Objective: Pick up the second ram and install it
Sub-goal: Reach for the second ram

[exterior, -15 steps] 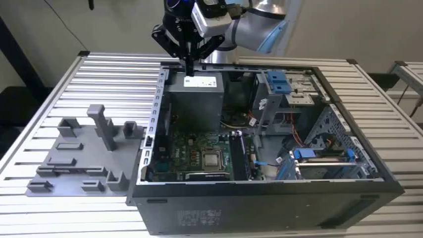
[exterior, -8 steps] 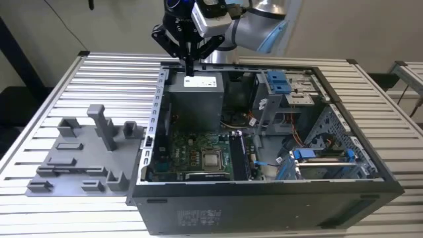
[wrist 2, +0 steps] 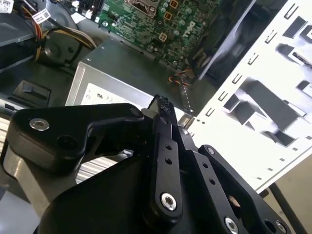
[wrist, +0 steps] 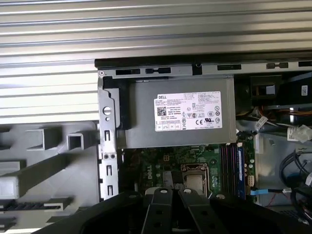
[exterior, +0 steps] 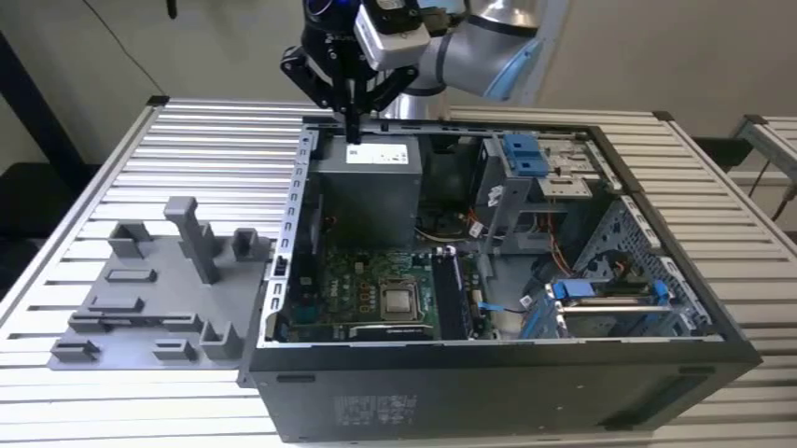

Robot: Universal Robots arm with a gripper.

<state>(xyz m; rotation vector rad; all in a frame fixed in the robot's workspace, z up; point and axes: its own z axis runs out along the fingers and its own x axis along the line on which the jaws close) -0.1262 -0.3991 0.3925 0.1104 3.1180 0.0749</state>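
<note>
Exterior view overlooks case point(exterior: 498, 397); both wrist views, past claw point(wrist 2: 164, 104), share power supply point(wrist 2: 122, 61) point(wrist: 187, 117)

Arm point(exterior: 488, 49) bent over, hand point(exterior: 354, 133) pointing straight down, fingers point(wrist 2: 166, 156) pressed together.

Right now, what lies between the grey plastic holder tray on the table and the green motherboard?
The computer case's upright grey metal side wall stands between them, as the exterior view shows.
</note>
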